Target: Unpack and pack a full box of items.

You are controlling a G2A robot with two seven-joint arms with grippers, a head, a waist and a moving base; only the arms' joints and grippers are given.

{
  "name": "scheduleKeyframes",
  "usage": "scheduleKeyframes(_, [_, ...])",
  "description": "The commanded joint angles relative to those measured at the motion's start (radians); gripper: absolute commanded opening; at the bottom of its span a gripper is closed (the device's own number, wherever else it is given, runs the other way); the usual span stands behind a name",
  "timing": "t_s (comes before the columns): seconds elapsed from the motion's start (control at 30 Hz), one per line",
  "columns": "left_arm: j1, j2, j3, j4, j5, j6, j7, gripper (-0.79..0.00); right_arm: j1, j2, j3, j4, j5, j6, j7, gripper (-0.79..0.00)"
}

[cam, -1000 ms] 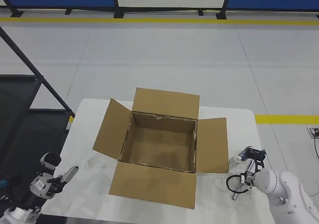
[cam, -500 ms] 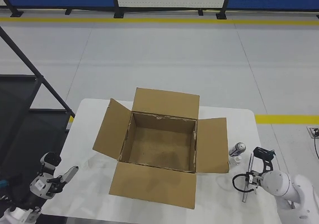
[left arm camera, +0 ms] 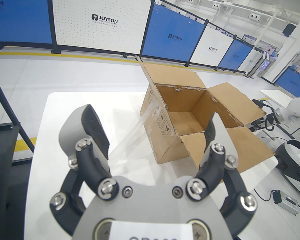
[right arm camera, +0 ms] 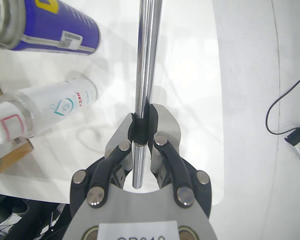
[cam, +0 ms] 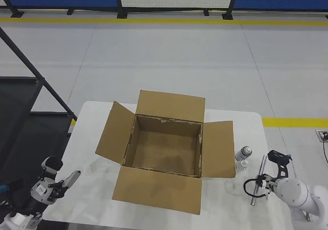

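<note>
My right pincer point(right arm camera: 143, 123) pinches a shiny steel rod point(right arm camera: 147, 51) near its middle, by the counter's point(cam: 239, 123) right edge, toward its front corner. A blue spray can point(right arm camera: 52, 16) and a white bottle point(right arm camera: 52, 103) are near the rod, between it and the open cardboard box point(cam: 164, 150). My left pincer point(left arm camera: 152, 118) hangs spread by the front left corner.

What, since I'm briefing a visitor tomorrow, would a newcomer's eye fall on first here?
The big cardboard box in the middle of the table, flaps spread and inside bare. Next, the right end effector shut on a shiny metal rod right of the box, beside a blue spray can and a white bottle.
</note>
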Motion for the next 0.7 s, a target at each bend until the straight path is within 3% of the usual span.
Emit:
scheduleKeyframes(0.0, [0.0,0.0,0.0,0.0,0.0,0.0,0.0,0.0,-0.034,-0.001,0.043,-0.055,0.047,0.001,-0.056,-0.785])
scheduleKeyframes(0.3, [0.0,0.0,0.0,0.0,0.0,0.0,0.0,0.0,-0.197,-0.014,0.215,-0.32,0.312,-0.037,-0.28,-0.785])
scheduleKeyframes(0.5, [0.0,0.0,0.0,0.0,0.0,0.0,0.0,0.0,-0.197,-0.017,0.235,-0.444,0.418,-0.081,-0.323,-0.785])
scheduleKeyframes(0.67, [0.0,0.0,0.0,0.0,0.0,0.0,0.0,0.0,-0.141,-0.013,0.19,-0.533,0.437,-0.09,-0.303,-0.785])
